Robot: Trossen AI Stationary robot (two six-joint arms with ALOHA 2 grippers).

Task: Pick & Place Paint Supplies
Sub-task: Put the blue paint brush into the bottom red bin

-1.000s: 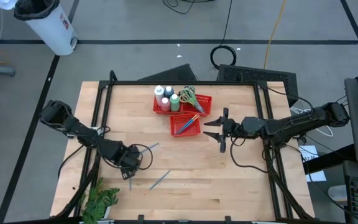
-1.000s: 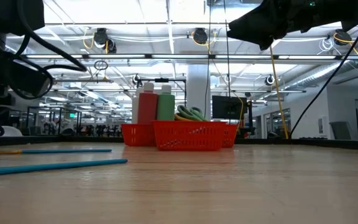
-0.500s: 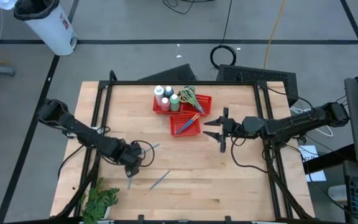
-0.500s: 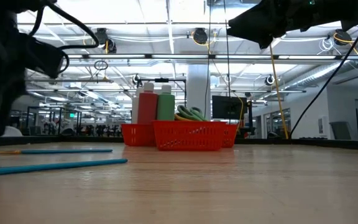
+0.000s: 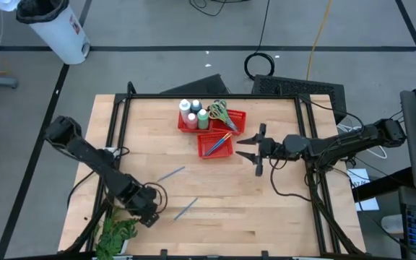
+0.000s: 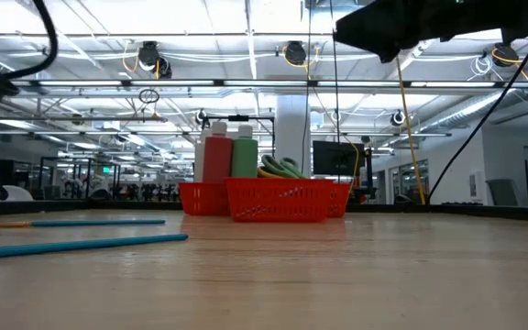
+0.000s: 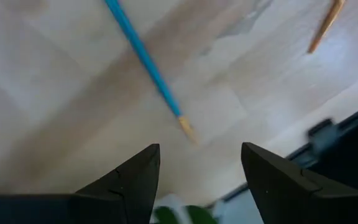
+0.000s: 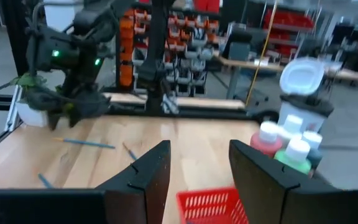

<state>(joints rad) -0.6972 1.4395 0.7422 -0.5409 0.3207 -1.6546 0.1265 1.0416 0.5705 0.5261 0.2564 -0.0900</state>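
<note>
Your left gripper hovers low over the near-left part of the table, fingers spread and holding nothing, just beside the green leafy plant. In the left wrist view one blue brush lies on the wood ahead of the open jaws, off their centre line; you want to bring the jaws square across its shaft before you descend, because a thin handle like this likely rolls or skids if only one finger meets it. A second blue brush lies nearer the middle of the table, apart from the first. Your right gripper waits in the air just beside the red mesh baskets, jaws parted and empty. The small white-capped bottles and the scissors already sit in the far basket, and orange and blue brushes rest in the near one, so judge the job as mostly done, with the loose brushes left. Close gently, lift straight, and keep clear of the plant.
</note>
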